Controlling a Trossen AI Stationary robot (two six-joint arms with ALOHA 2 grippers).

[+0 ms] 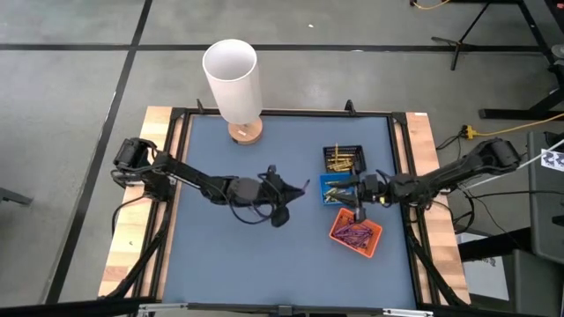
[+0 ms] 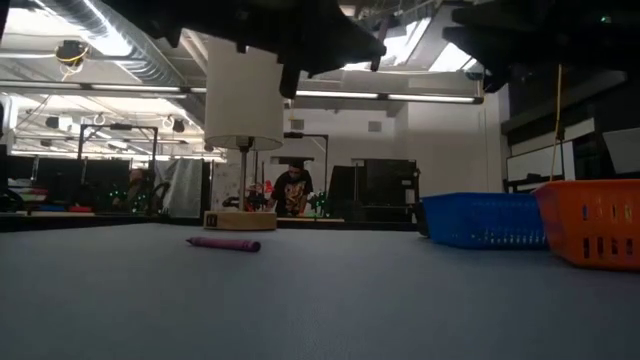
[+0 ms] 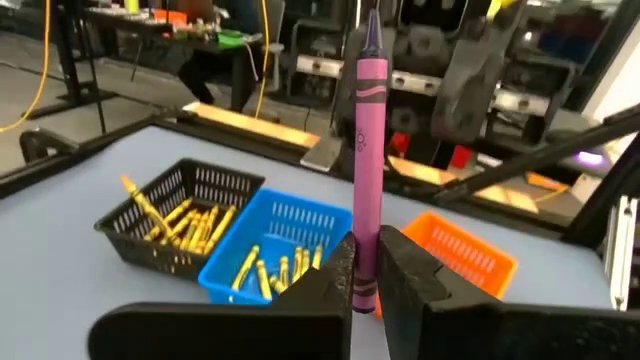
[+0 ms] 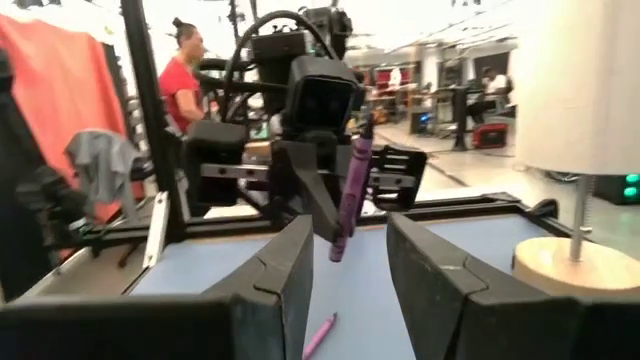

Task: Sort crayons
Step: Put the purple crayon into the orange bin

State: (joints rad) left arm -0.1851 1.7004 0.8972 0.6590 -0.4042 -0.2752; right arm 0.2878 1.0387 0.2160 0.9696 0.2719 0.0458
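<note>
My left gripper [image 3: 365, 290] hangs over the middle of the table [image 1: 286, 189], shut on a purple crayon [image 3: 366, 150]. It shows in the right wrist view too, where the crayon [image 4: 351, 190] stands in its fingers. Another purple crayon [image 2: 223, 243] lies flat on the grey mat, also seen from the right wrist [image 4: 320, 335]. Three small trays sit at the right. The black tray [image 3: 180, 215] and the blue tray [image 3: 270, 250] hold yellow crayons, and the orange tray [image 1: 355, 233] holds purple ones. My right gripper [image 4: 345, 290] is open above the trays [image 1: 357, 189], with nothing between its fingers. My left gripper pinches the purple crayon near its blunt lower end [image 3: 364, 262] between its two fingers. The fingers reach out about level and lie across the crayon. The crayon stands nearly upright, pointed tip [image 3: 371, 25] up, lifted clear of the mat.
A white-shaded lamp [image 1: 232, 75] on a round wooden base [image 1: 245, 132] stands at the far edge, left of the trays. A dark frame [image 1: 401, 176] runs round the mat. Bare mat lies toward the near edge [image 1: 264, 264]. People show in the room beyond.
</note>
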